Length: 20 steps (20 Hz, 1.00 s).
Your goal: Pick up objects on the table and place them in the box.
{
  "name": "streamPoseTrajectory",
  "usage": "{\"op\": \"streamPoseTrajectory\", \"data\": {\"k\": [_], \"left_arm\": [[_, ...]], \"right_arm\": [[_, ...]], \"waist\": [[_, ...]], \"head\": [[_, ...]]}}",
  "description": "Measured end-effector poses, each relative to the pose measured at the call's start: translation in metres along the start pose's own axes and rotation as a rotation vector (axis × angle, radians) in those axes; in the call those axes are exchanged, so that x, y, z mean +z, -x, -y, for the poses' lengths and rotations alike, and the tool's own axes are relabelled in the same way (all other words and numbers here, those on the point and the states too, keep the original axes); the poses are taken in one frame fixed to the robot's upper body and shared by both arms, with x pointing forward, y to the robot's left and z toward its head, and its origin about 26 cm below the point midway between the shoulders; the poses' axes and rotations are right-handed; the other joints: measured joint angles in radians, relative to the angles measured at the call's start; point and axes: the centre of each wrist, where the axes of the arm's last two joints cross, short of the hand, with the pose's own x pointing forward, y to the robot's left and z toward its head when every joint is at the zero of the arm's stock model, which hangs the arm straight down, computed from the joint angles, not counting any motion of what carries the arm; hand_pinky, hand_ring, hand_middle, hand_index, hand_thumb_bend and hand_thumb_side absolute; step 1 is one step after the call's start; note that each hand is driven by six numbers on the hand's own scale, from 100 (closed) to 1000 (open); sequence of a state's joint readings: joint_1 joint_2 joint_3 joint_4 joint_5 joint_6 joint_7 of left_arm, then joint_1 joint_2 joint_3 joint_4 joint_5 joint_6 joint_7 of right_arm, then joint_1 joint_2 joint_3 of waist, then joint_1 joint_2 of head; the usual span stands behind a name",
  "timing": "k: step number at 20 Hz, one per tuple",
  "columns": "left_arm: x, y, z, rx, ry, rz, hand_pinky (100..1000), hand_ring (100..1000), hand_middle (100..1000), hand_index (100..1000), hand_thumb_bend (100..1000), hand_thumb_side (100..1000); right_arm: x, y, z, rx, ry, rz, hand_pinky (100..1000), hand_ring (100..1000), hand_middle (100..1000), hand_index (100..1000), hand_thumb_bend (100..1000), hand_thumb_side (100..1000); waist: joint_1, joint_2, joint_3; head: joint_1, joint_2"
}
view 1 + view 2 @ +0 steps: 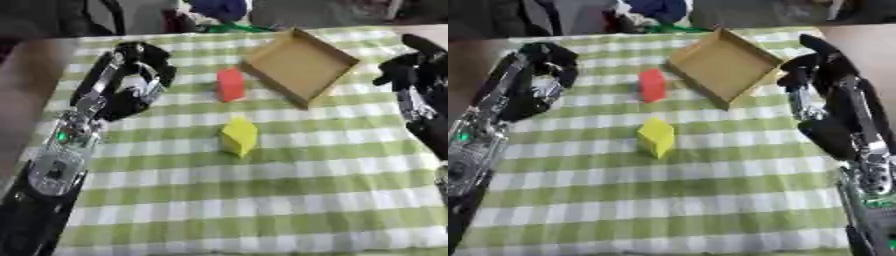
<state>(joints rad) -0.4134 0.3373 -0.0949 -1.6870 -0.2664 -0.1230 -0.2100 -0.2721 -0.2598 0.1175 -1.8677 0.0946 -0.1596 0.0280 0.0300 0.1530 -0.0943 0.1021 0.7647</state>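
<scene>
A red block (230, 84) stands on the green-checked table, just left of the shallow cardboard box (300, 63). A yellow block (238, 136) lies nearer me, in the middle of the table. My left hand (138, 75) hovers at the left, a short way from the red block, fingers curled and holding nothing. My right hand (820, 65) is raised at the right beside the box's near corner, fingers loosely bent, nothing in it. The box's inside looks bare.
The checked cloth (262, 210) stretches bare toward the near edge. Dark and blue things (214, 12) crowd the far edge behind the box. The bare brown table top and my dark left arm fill the left border.
</scene>
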Motion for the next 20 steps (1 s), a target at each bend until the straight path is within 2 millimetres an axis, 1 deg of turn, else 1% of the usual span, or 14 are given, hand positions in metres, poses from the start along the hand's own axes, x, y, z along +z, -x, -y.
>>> {"op": "streamPoseTrajectory", "data": {"k": [2,5,9,10,11,12,14,15,16,17,18,20], "left_arm": [[-0.006,-0.001,-0.003,-0.047,0.062,0.012,512,648,603,739,459,602],[-0.013,-0.003,-0.008,-0.120,0.162,0.025,541,662,618,754,484,549],[-0.028,-0.007,-0.015,-0.222,0.298,0.052,613,690,655,790,538,462],[-0.032,-0.009,-0.016,-0.251,0.336,0.061,617,691,657,791,539,457],[-0.036,-0.011,-0.017,-0.281,0.374,0.071,656,703,672,804,552,408],[-0.040,-0.013,-0.018,-0.311,0.416,0.081,675,710,682,813,560,382],[-0.051,-0.018,-0.018,-0.375,0.495,0.104,700,723,696,822,586,360],[-0.056,-0.020,-0.018,-0.406,0.532,0.115,729,736,712,833,602,328],[-0.060,-0.021,-0.017,-0.435,0.568,0.126,748,742,719,839,595,327],[-0.064,-0.023,-0.016,-0.464,0.603,0.136,748,742,722,839,608,303],[-0.068,-0.025,-0.015,-0.495,0.637,0.145,769,749,731,844,614,279],[-0.075,-0.027,-0.013,-0.545,0.698,0.161,783,754,739,851,618,258]], "right_arm": [[0.000,0.000,0.000,0.000,0.000,0.000,818,594,626,914,100,519],[0.000,0.000,0.000,0.000,0.000,0.000,818,594,626,915,100,519],[0.000,0.000,0.000,0.000,-0.001,0.000,818,594,626,915,100,519],[0.000,0.000,0.000,0.000,-0.001,0.000,818,594,626,915,100,519],[0.000,0.000,0.000,0.000,-0.002,-0.001,818,594,626,915,100,519],[0.000,0.000,0.000,0.000,-0.003,-0.001,818,594,625,915,100,519],[0.000,0.000,-0.001,-0.001,-0.005,-0.002,818,594,626,915,100,518],[0.000,0.000,-0.001,-0.002,-0.006,-0.002,818,594,625,915,100,518],[0.000,0.000,-0.001,-0.002,-0.008,-0.002,818,594,625,915,100,506],[0.000,0.000,-0.002,-0.002,-0.008,-0.002,818,594,625,915,100,518],[0.000,0.000,-0.002,-0.003,-0.009,-0.003,818,594,625,915,100,518],[0.000,0.000,-0.002,-0.003,-0.010,-0.004,818,594,625,915,100,518]], "waist": [[0.001,-0.001,-0.001],[0.004,-0.003,-0.004],[0.005,-0.004,-0.008],[0.005,-0.005,-0.009],[0.005,-0.005,-0.009],[0.006,-0.005,-0.009],[0.006,-0.006,-0.011],[0.007,-0.006,-0.013],[0.007,-0.006,-0.014],[0.008,-0.006,-0.015],[0.008,-0.006,-0.016],[0.008,-0.006,-0.016]], "head": [[0.000,0.000],[0.000,0.000],[-0.001,0.000],[0.000,0.000],[0.000,0.000],[0.000,0.000],[0.000,0.000],[0.000,0.000],[0.000,0.000],[0.000,0.000],[0.000,0.000],[0.000,0.000]]}}
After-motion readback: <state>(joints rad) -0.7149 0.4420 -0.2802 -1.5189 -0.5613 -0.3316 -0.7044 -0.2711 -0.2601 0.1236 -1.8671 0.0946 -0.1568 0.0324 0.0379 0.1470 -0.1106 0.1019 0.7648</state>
